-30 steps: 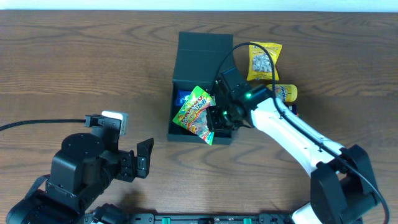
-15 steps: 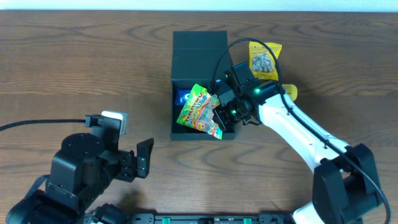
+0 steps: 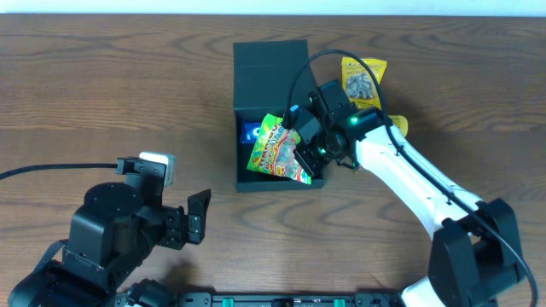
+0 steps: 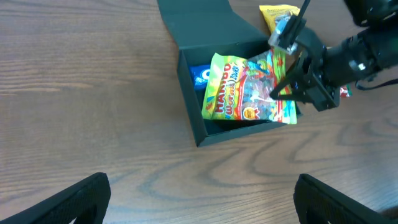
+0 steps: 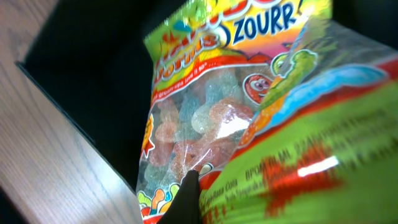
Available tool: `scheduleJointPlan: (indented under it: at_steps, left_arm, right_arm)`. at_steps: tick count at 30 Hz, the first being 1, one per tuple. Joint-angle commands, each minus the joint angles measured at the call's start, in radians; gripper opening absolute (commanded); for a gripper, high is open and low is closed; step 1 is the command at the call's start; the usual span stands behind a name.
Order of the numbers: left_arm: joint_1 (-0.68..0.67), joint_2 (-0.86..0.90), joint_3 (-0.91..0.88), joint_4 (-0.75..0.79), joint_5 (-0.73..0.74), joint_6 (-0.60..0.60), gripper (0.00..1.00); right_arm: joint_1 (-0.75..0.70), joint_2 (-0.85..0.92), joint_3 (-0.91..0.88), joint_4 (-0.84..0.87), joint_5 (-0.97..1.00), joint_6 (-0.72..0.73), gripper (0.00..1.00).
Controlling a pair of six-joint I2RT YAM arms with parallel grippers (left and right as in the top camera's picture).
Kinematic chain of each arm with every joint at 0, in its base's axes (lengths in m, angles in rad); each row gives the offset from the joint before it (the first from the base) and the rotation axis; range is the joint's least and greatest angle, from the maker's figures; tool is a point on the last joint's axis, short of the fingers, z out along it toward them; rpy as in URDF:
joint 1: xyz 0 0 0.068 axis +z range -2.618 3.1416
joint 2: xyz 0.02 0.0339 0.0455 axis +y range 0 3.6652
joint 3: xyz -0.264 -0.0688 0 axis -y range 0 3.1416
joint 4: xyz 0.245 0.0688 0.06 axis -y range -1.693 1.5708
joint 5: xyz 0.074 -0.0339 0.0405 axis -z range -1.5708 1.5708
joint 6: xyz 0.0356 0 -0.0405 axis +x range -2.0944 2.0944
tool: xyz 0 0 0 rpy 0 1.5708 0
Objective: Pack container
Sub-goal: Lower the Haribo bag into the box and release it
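- The container (image 3: 270, 72) sits on the desk (image 3: 102, 85), with its lid flap swung back on the far side.
- My right tool (image 3: 300, 149) is clamped on the gummy bag (image 3: 275, 152) at the bag's right edge.
- The bag hangs tilted over the container's mouth, its lower edge crossing the near wall.
- A blue packet (image 3: 250, 131) lies inside the container by the left wall, partly under the bag.
- A yellow snack packet (image 3: 363, 81) lies on the desk just right of the container's lid.
- My left tool (image 4: 203, 180) has its fingers spread wide and holds nothing, well off the container's near-left side.
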State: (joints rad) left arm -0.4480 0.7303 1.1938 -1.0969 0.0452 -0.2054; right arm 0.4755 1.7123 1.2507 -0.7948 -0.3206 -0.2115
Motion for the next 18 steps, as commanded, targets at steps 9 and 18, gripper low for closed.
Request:
scheduleJointPlan:
  at_steps: [9, 18]
  left_arm:
    - [0.002, -0.002, 0.023, -0.006, 0.000, 0.000, 0.95]
    - [0.002, -0.002, 0.023, -0.006, 0.004, 0.000, 0.95]
  right_arm:
    - [-0.013, -0.010, 0.039, 0.006, 0.059, -0.127, 0.01]
    - [-0.013, -0.021, 0.071, -0.002, 0.138, -0.008, 0.99]
